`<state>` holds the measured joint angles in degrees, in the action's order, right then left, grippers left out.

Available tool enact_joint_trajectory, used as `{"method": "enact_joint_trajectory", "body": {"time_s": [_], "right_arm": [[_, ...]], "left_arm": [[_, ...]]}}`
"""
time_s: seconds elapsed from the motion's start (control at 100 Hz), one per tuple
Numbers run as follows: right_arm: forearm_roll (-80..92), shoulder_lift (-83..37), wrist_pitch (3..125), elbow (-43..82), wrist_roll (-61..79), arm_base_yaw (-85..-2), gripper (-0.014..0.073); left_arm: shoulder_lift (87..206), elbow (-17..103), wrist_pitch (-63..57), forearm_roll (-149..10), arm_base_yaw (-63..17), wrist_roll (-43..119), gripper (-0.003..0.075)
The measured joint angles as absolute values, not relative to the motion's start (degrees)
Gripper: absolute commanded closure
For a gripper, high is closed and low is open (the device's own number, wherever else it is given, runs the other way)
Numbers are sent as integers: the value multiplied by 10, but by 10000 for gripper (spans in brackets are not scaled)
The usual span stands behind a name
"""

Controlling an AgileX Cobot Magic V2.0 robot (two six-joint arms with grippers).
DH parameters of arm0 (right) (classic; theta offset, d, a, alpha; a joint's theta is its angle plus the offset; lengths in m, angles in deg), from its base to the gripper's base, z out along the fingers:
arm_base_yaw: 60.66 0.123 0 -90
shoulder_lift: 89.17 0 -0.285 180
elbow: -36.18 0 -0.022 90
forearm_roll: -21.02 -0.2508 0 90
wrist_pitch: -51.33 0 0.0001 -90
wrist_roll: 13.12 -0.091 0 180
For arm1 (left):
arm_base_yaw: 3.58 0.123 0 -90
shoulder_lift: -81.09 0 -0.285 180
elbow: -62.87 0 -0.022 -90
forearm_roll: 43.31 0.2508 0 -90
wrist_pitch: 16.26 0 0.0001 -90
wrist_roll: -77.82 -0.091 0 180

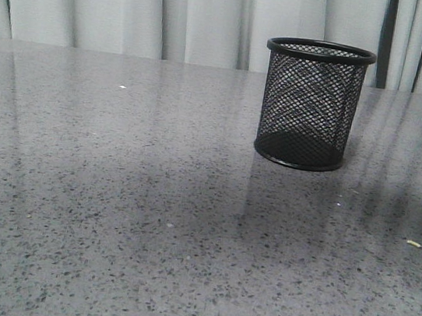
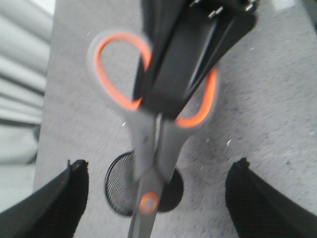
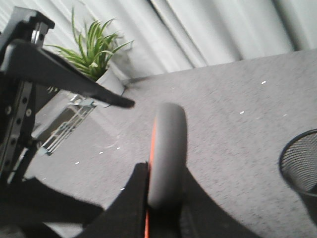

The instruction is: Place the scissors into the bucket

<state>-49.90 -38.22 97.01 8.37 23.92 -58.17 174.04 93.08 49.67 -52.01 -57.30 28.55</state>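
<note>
The scissors (image 2: pixel 148 148) are held roughly level, blades pointing toward my left gripper, above the black mesh bucket (image 2: pixel 121 186). My right gripper (image 2: pixel 188 59) is shut on their grey, orange-lined handles; in the right wrist view (image 3: pixel 166 198) its fingers clamp one handle loop (image 3: pixel 168 148). My left gripper (image 2: pixel 161 162) is open and empty, its fingers (image 2: pixel 74 198) wide apart on either side of the scissors and not touching them. The bucket stands upright on the table in the front view (image 1: pixel 311 105) and at the edge of the right wrist view (image 3: pixel 299 163). Neither gripper nor the scissors show in the front view.
The grey speckled table (image 1: pixel 147 220) ends at pale curtains (image 1: pixel 138 6) at the back. A potted plant (image 3: pixel 96 54) and a metal frame (image 3: pixel 64 126) stand off to one side. A dark arm part (image 3: pixel 49 64) crosses the right wrist view. A small crumb (image 1: pixel 414 244) lies near the bucket.
</note>
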Motion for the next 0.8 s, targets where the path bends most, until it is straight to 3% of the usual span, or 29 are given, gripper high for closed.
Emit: {"method": "enact_joint_trajectory", "body": {"time_s": [0.22,0.47,0.8], "right_arm": [[-364,-349,963,145,220,-582,643],[-196,-219,1062,297,150,-582,643],[-97,-90,1179,413,109,-582,643]], "left_arm": [[1702,931,497,-507,-465,323,289],[1646,931,499,-515,-352,354,290],[1610,932,503,-518,-308,359,290]]}}
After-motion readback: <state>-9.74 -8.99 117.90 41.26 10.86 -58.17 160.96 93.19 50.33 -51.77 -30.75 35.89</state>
